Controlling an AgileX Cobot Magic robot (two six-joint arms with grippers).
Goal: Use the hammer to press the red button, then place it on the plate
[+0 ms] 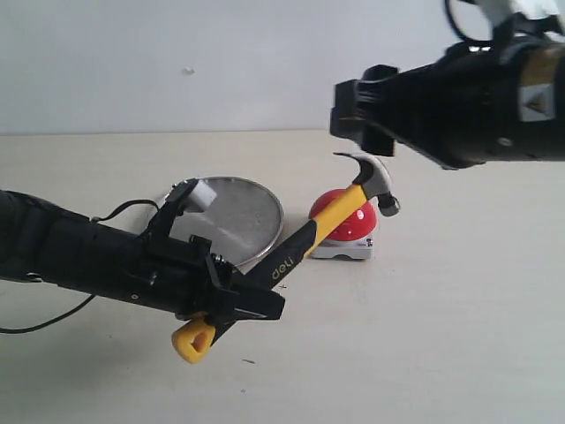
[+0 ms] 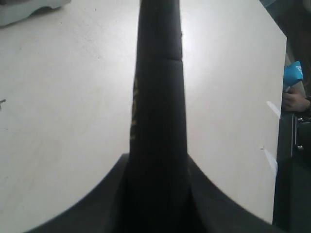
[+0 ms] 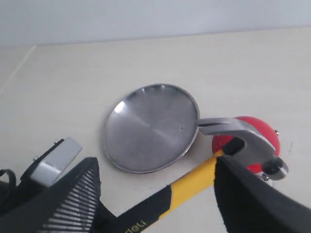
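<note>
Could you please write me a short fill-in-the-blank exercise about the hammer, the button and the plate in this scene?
1. The left gripper is shut on the hammer by its ____.
2. The hammer's head is close to the dome-shaped button, whose colour is ____.
3. The right gripper, up above the hammer's head, has its jaws ____.
4. The silver plate has ____ lying on it.

Missing words: handle; red; open; nothing.

Under me lies a cream table (image 1: 459, 336), backed by a pale wall (image 1: 177, 53) bearing one small mark (image 1: 187, 71). Beyond the table's edge I glimpse something blue (image 2: 293, 76), too small to identify.
</note>
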